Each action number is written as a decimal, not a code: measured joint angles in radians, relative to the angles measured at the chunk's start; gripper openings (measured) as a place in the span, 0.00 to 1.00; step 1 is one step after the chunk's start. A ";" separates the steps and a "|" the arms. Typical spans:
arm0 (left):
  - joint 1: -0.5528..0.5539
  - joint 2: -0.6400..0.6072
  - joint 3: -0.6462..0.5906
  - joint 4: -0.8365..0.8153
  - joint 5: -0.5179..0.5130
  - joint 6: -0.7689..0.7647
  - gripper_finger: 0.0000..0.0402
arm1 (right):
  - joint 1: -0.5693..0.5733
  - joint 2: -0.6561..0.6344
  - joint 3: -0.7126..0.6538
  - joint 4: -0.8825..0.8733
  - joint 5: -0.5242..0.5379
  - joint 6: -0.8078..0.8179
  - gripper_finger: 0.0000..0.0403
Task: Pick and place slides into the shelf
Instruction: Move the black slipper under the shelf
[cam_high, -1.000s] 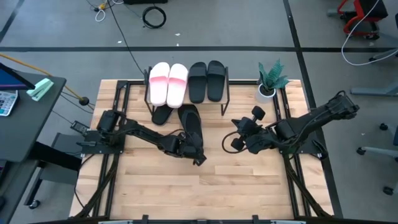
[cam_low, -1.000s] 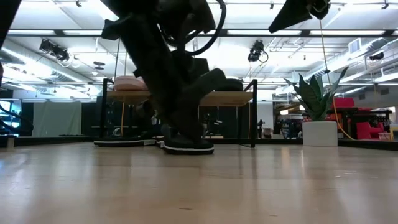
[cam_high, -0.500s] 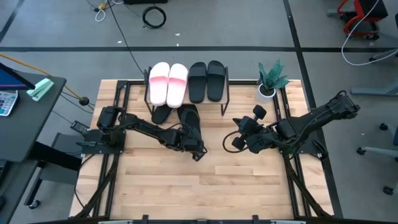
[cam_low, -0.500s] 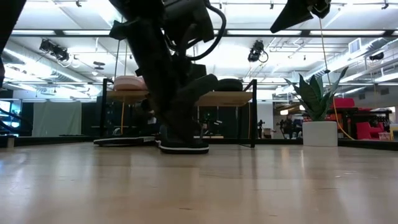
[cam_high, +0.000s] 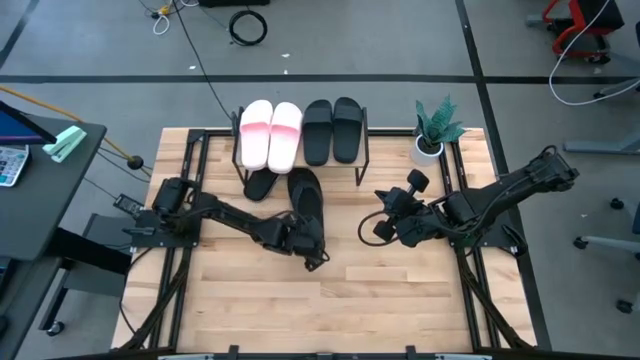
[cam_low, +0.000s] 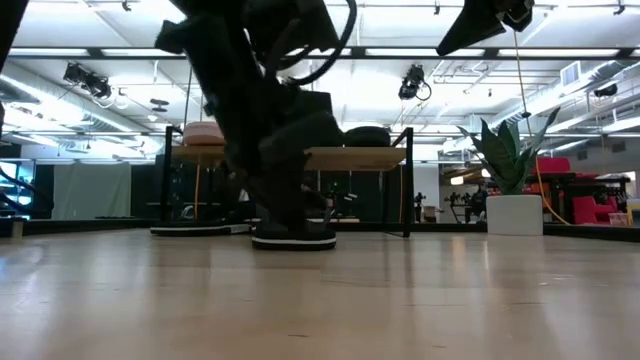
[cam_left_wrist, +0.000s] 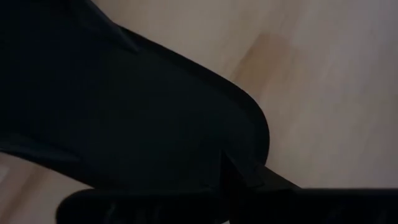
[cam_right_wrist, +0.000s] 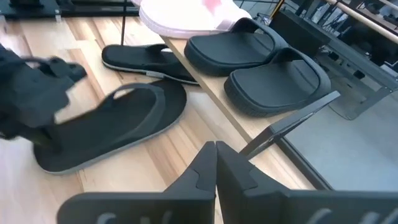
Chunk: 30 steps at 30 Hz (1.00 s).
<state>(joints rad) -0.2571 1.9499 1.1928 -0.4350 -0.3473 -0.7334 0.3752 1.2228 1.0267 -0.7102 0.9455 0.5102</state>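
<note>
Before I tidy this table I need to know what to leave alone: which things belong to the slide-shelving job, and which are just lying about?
Job:
- shelf
- pink slides on top
- black slides beside them
- black slide under the shelf
- black slide on the table, at the left gripper

Lying about:
- potted plant
- cable coil on the floor

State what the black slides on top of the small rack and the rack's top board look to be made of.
The black slides look like moulded foam or rubber, matte: smooth one-piece straps and rounded edges with soft grey sheen. The rack's top board looks like light wood or wood laminate, satin, pale tan along its bare edge; the exact material cannot be told.
</note>
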 joint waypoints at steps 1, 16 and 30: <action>-0.010 0.000 0.001 -0.014 0.004 -0.010 0.02 | 0.000 0.000 -0.003 -0.003 -0.001 0.003 0.02; -0.061 -0.002 0.003 -0.197 0.034 -0.233 0.01 | 0.000 0.000 -0.005 0.000 -0.001 0.012 0.02; 0.056 -0.004 0.004 -0.267 0.033 -0.135 0.01 | 0.000 0.000 -0.006 0.000 -0.001 0.011 0.02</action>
<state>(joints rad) -0.2011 1.9457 1.1965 -0.7025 -0.3138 -0.8685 0.3756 1.2224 1.0203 -0.7105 0.9448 0.5214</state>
